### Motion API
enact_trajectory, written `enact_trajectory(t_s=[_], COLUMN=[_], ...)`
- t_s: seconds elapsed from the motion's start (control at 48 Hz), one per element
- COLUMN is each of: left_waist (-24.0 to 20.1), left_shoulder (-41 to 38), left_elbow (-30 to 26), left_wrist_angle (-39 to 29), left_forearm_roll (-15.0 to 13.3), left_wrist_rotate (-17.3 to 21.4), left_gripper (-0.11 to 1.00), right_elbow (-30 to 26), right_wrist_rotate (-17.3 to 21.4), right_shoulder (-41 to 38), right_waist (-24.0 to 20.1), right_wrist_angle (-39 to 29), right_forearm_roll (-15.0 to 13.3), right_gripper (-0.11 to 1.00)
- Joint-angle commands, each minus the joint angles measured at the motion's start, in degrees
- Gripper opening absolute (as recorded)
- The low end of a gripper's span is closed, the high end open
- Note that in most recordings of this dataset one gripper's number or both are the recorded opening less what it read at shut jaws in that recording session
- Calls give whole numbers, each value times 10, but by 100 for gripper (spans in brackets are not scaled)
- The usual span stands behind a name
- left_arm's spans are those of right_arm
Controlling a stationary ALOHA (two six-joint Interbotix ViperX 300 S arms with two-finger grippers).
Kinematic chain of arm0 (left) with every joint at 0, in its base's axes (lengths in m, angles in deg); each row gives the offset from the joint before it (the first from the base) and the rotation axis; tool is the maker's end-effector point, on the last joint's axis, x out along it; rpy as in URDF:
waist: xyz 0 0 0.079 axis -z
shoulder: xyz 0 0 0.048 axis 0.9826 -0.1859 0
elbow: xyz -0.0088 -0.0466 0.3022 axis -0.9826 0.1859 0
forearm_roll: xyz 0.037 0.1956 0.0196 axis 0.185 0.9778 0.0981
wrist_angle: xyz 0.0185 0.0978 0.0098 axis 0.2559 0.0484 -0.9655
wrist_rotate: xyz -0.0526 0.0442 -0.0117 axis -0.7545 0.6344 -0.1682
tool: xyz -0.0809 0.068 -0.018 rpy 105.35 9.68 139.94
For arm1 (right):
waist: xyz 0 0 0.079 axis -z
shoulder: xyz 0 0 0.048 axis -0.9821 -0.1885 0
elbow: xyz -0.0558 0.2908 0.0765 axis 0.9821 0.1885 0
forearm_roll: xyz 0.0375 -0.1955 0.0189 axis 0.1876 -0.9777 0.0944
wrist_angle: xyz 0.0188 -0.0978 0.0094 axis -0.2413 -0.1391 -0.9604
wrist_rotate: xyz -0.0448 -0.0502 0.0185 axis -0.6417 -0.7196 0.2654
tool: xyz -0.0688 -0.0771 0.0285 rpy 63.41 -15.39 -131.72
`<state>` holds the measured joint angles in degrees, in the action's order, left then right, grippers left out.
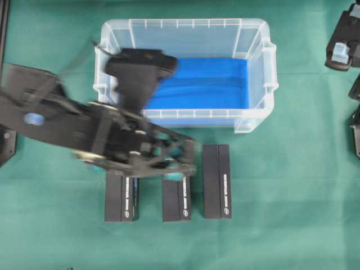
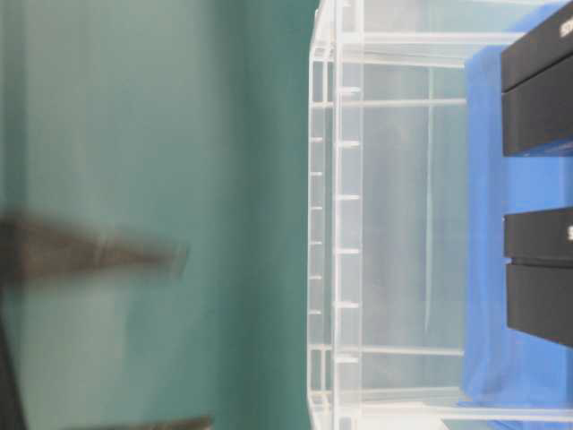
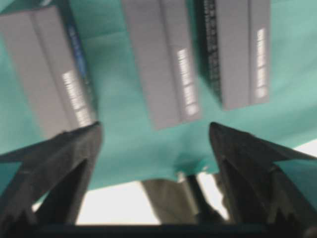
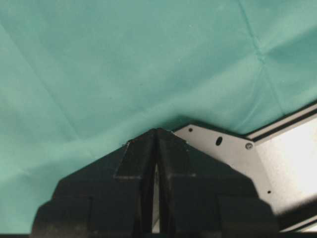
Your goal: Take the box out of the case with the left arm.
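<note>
The clear case [image 1: 185, 39] sits on the green worktop [image 1: 292, 185], blue cloth [image 1: 208, 84] inside; three black boxes [image 1: 217, 181] line up just before its near wall; the left tool [image 1: 138, 169] hovers over them, spread and empty; the right tool [image 4: 157, 148] is pressed together.

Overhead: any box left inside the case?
No: the case shows only its blue cloth; three black boxes lie outside on the table.
</note>
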<state>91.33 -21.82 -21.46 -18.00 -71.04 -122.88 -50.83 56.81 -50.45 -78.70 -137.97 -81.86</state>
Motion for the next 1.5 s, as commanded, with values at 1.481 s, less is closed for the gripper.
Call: enact_trajectory(t_s=[1.481], left_waist=[-120], left_shoulder=[357], left_elbow=[354], left_wrist_angle=[21], left_forearm_roll=[6], left_wrist_rotate=[69], left_gripper=[90], right_elbow=[-4], right_wrist_rotate=[-1], right_shoulder=[3], right_waist=[-1], right_wrist_angle=[-1], right_forearm_roll=[-3], right_gripper=[0])
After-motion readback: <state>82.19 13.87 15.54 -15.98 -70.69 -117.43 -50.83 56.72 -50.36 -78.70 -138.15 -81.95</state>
